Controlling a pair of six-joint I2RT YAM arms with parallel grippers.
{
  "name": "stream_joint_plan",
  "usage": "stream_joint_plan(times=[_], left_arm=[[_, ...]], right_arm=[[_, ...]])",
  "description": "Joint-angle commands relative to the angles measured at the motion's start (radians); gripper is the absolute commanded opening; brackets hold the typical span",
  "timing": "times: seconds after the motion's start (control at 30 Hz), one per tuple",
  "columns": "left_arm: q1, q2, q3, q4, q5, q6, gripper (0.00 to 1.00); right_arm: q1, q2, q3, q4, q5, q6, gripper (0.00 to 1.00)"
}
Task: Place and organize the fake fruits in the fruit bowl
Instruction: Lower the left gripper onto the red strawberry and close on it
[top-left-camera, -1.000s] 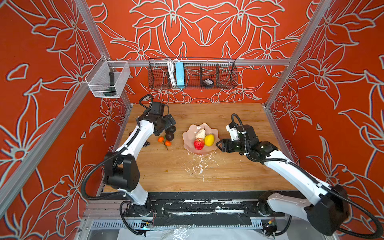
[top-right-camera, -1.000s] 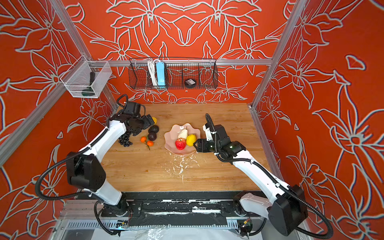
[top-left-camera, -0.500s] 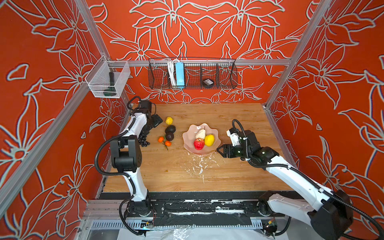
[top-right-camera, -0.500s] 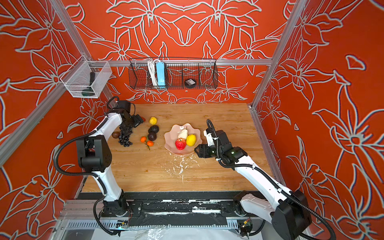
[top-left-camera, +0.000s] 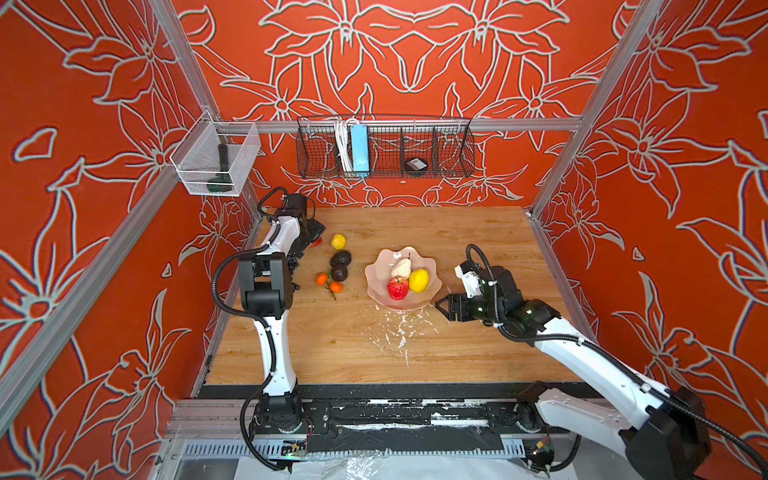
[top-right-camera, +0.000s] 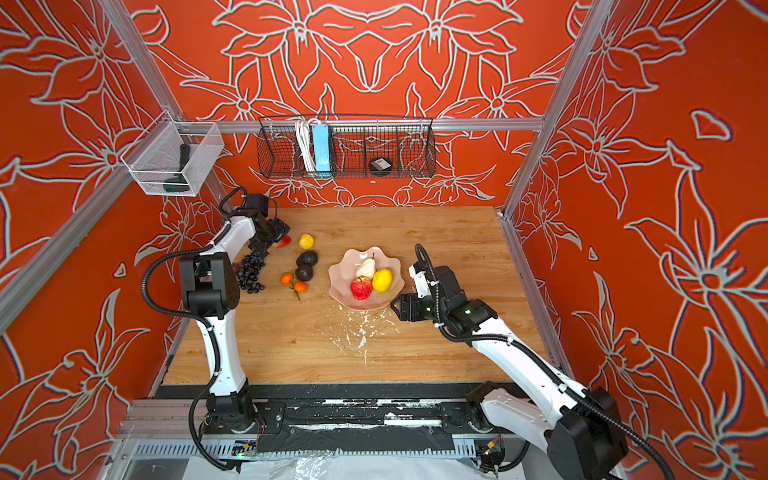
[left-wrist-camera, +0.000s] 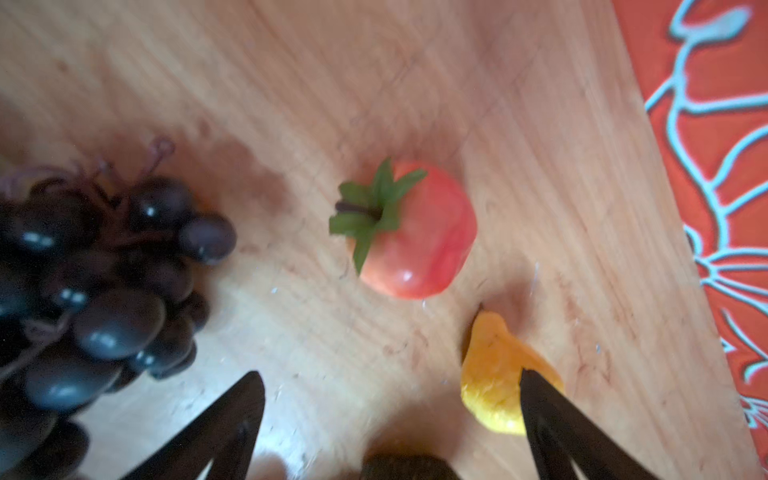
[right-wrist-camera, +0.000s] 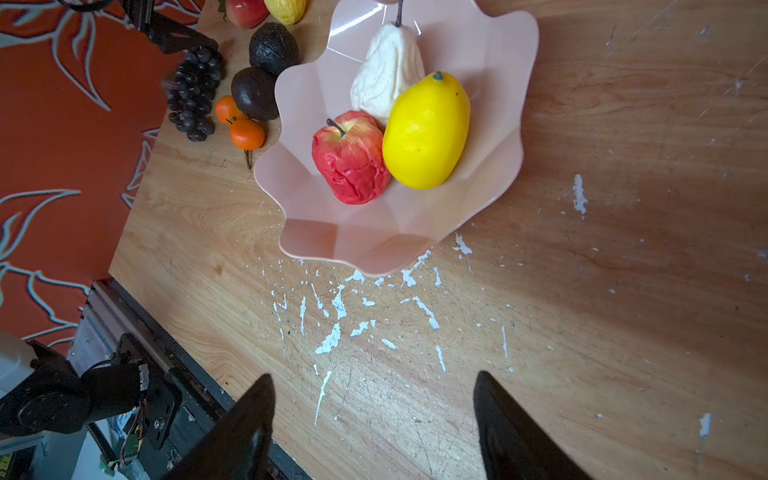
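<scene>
The pale wooden surface (top-left-camera: 457, 353) has loads of bare space up front and on the right. The shallow pink scalloped fruit bowl (right-wrist-camera: 374, 241) sits about mid-surface and holds a big yellow lemon (right-wrist-camera: 424, 133), a red apple (right-wrist-camera: 349, 162) and a white pear (right-wrist-camera: 386, 79). All the other fruit lies outside the bowl, bunched to its left.

What could go wrong, imo:
- **Bowl:** it looks light. The right fingers (right-wrist-camera: 253, 419) hover spread and empty just beside its near rim, so a sloppy sweep could shove or tip it and spill those three.
- **Grapes:** the black grape bunch (left-wrist-camera: 83, 291) lies under the folded left arm, near the surface's left edge. A low elbow could drag it into the wall.
- **Pick:** the left fingers (left-wrist-camera: 232, 419) are wide apart, holding nothing, above the small red fruit with a green leafy cap (left-wrist-camera: 415, 237). One finger overlaps the small yellow-orange fruit (left-wrist-camera: 494, 374), so dropping straight down probably clips that one and sends it rolling.

Room-wise, that back-left corner is tight, with the wall close by. The two dark avocados (top-left-camera: 340, 258) and the little oranges (top-left-camera: 336, 286) sit between there and the bowl. I'd carry high and drop on the bowl's bare side, the one facing the loose fruit.
</scene>
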Motion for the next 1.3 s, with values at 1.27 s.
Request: stream_joint_plan(times=[1.27], left_arm=[[-0.025, 0.409, 0.557, -0.248, -0.151, -0.06, 0.84]], right_arm=[[-0.002, 0.007, -0.033, 0.038, -0.049, 0.037, 0.83]])
